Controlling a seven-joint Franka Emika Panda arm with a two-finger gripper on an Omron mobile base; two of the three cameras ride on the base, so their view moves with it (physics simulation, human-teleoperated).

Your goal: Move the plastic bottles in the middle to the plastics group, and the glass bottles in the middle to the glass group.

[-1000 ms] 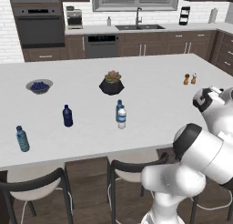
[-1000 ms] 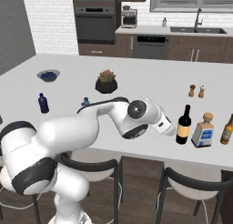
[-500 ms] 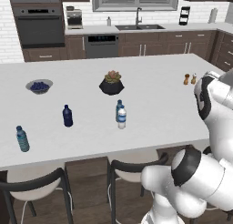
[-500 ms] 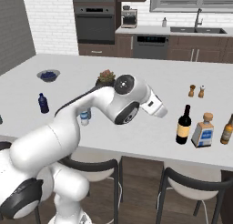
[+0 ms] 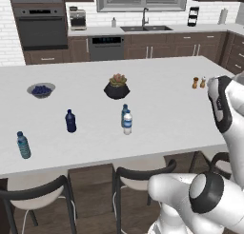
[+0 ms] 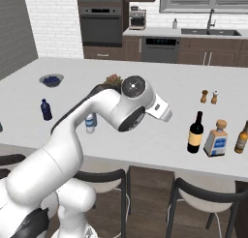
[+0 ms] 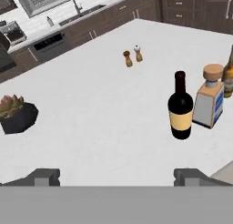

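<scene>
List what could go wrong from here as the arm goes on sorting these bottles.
1. The wine bottle stands right beside the squat blue-labelled bottle; reaching in with the open hand could knock either one over.
2. The white-capped water bottle and the teal bottle stand almost touching; grasping one may topple the other.
3. The dark blue bottle could be mistaken for a plastic one to move.

From the hand view I lose the amber bottle (image 7: 229, 72) at the right edge. In the right base view my arm covers part of the two clear water bottles (image 6: 90, 122) and the plant pot (image 6: 113, 80). Bottle labels are too small for me to read.
</scene>
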